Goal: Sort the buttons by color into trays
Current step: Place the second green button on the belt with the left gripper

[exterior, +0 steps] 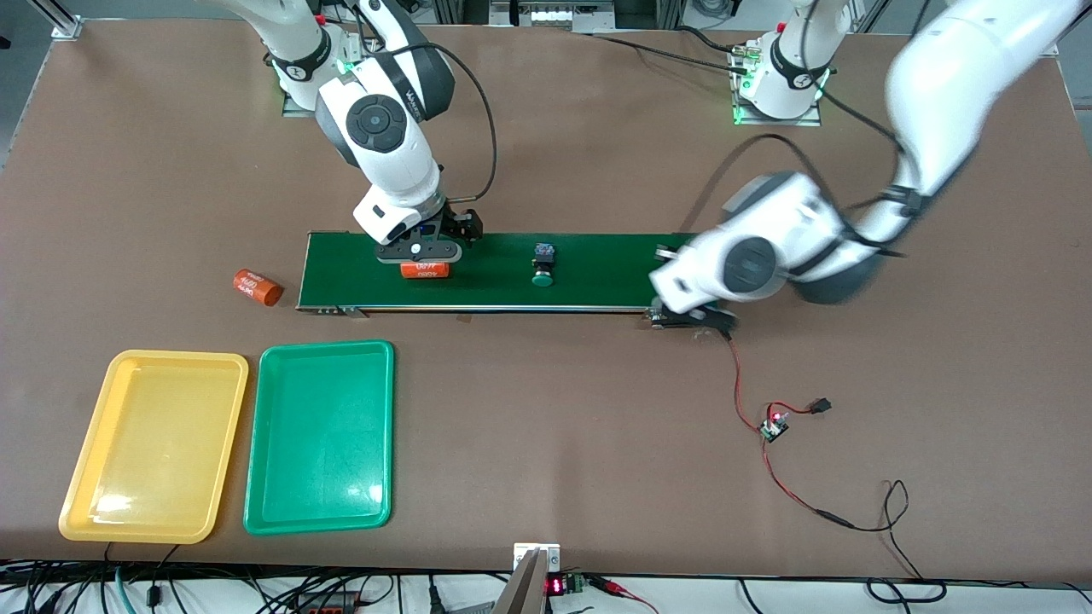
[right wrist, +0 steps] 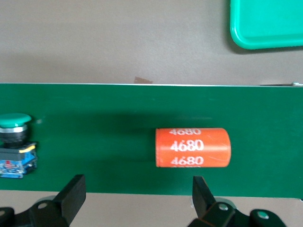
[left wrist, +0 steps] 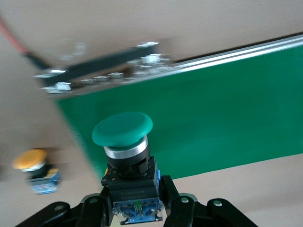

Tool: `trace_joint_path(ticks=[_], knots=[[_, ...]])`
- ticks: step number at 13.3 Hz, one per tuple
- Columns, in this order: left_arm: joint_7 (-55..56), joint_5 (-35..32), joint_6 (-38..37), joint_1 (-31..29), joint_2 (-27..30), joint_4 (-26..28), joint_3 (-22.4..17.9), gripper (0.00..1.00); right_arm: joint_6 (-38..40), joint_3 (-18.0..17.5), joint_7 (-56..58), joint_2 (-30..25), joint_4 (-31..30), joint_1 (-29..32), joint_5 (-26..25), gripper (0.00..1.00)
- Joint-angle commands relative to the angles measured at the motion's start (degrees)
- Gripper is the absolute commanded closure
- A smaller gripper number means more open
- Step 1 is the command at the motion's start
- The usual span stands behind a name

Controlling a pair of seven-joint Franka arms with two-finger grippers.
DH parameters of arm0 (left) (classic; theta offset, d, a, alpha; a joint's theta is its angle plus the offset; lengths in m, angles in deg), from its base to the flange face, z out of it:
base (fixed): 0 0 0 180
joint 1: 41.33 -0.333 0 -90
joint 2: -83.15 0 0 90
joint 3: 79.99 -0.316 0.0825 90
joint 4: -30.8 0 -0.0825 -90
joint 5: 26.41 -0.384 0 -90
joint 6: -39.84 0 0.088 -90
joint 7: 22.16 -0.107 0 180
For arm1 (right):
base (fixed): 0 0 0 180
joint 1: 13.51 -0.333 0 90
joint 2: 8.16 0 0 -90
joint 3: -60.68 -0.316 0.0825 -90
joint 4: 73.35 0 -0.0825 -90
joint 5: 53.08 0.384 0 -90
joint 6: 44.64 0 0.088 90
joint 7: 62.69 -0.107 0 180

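Left gripper [left wrist: 137, 208], lower centre of left wrist view, clamped on green-capped button [left wrist: 125, 156]: domed matte cap, metal collar, black-and-blue body. Yellow-capped button [left wrist: 35, 170] on table nearby. Right gripper [right wrist: 137, 194] spread wide over glossy orange cylinder [right wrist: 193, 147] on dark-green belt [exterior: 597, 273]. Second green button [exterior: 543, 263] mid-belt. Smooth yellow tray [exterior: 85, 503] and green tray [exterior: 320, 516], lower left of front view.

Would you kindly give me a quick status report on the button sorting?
Left tool shut on green button, over belt end. Right tool open over orange cylinder on belt. Trays empty.
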Motion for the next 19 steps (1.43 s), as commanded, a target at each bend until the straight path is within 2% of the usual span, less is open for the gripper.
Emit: trace_joint_path(ticks=[1, 2, 4, 9, 12, 14, 15, 17, 19], knots=[[3.49, 0.33, 8.40, 0.66, -0.10, 5.08, -2.21, 0.84, 0.45, 1.02, -1.33, 1.36, 2.59, -1.48, -0.39, 0.00], [4.71, 0.33, 9.04, 0.58, 0.07, 5.88, -2.39, 0.77, 0.45, 1.02, -1.77, 1.71, 2.76, -1.66, -0.39, 0.00], [6.65, 0.15, 9.05, 0.75, 0.07, 5.89, -2.39, 0.00, 0.45, 1.11, -3.88, 3.20, 4.07, -2.62, -0.39, 0.00], [6.05, 0.15, 8.52, -0.30, 0.86, 5.01, -1.78, 0.00, 1.24, 2.95, -7.22, 7.60, 9.09, -6.31, -0.57, 0.00], [5.43, 0.15, 8.00, -7.48, 1.04, 4.75, 3.22, 0.00, 1.15, 4.10, -10.19, 9.53, 10.93, -7.99, -0.66, 0.00], [3.07, -0.20, 2.06, -12.93, 1.04, 4.14, 6.38, 0.00, 1.15, 4.10, -10.65, 11.20, 12.51, -8.52, -0.83, 0.00], [1.31, -0.20, -1.11, -14.35, 1.04, 1.96, 6.57, 0.00, 1.15, 4.10, -10.56, 11.64, 12.69, -8.95, -0.75, 0.00], [-2.99, -0.64, -7.01, -15.15, 1.04, -0.95, 5.88, 0.00, 1.15, 4.10, -10.56, 12.78, 12.78, -9.13, -0.40, 0.00], [-4.07, -4.92, -10.62, -15.59, 1.04, -1.67, 3.87, 0.00, 0.80, 4.01, -10.83, 13.75, 12.87, -9.48, -0.31, 0.00]])
